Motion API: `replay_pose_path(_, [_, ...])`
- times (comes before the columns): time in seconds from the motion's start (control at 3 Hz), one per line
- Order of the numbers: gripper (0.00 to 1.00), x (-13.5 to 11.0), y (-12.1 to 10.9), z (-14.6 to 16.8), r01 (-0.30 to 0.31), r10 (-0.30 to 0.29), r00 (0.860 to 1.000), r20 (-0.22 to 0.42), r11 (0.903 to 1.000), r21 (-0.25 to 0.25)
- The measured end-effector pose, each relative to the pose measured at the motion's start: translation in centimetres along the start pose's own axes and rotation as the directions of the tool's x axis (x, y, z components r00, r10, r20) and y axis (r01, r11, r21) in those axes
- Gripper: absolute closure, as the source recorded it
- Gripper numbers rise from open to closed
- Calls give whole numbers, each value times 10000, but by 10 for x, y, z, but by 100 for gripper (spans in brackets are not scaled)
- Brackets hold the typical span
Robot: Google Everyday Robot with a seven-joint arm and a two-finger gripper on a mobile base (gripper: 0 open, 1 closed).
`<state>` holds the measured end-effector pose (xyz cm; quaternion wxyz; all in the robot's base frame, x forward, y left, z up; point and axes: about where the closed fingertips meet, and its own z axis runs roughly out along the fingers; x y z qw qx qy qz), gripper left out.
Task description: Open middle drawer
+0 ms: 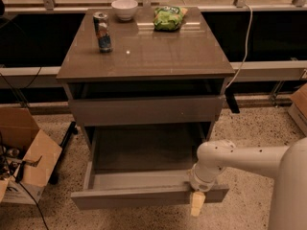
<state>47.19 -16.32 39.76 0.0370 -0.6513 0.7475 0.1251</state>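
A grey-brown drawer cabinet (144, 56) stands in the middle. Under its top is a dark gap, then a closed drawer front (146, 110). The drawer below it (144, 195) is pulled far out toward me and its inside looks empty. My gripper (197, 205) sits at the right part of this drawer's front panel, hooked over its top edge, with a cream-coloured tip hanging down in front. My white arm (249, 159) reaches in from the lower right.
On the cabinet top stand a can (102, 30), a white bowl (124, 8) and a green snack bag (169, 18). An open cardboard box (24, 157) sits on the floor at left. A cable (245, 42) hangs at right, with a box corner (300, 107) at far right.
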Motion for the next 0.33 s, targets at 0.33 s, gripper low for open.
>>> replay_pose_path(0.33, [0, 0, 0, 0, 0, 0, 10000, 0, 10000, 0])
